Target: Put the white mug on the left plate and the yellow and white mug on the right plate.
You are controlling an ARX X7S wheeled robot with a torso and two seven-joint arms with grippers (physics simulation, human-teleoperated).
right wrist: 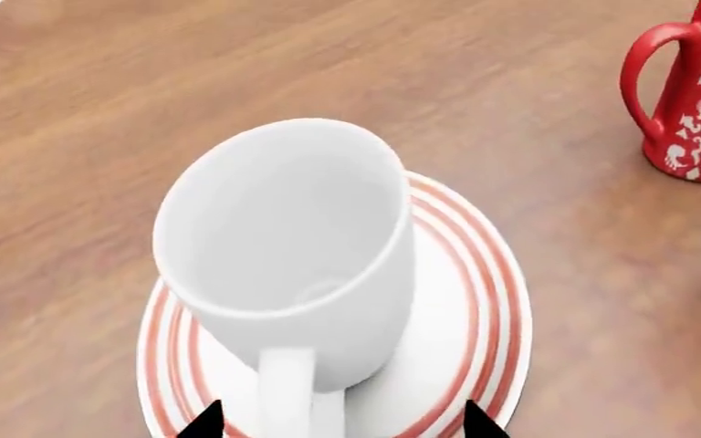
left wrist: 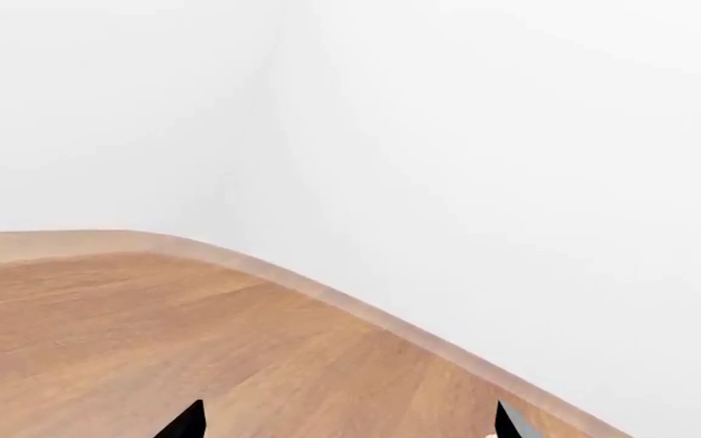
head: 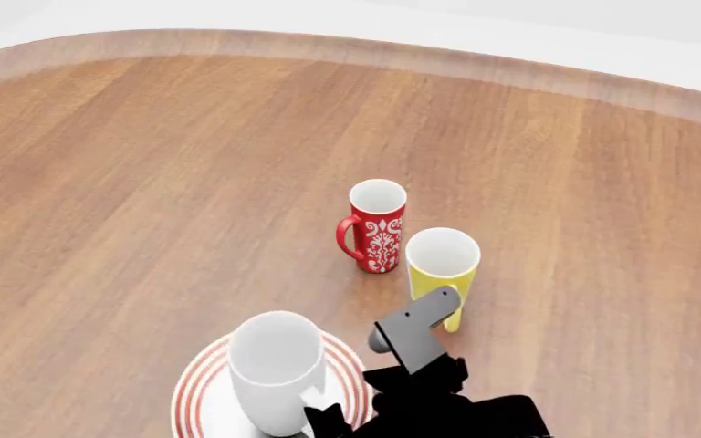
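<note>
White mug [right wrist: 284, 251] sat upright on the near left plate [right wrist: 473, 301], right tool [right wrist: 339, 422] spread around its handle. Yellow and white mug [head: 442, 269] stood to the right, nearer that arm; left tool [left wrist: 344, 422] spread, empty.

— Where stands each mug?
— The white mug [head: 275, 367] stands on the left plate [head: 198, 394]. Behind, to the right, the patterned mug [head: 375, 225] stands just beside the yellow and white mug [head: 442, 269], on the table [head: 143, 182].
</note>
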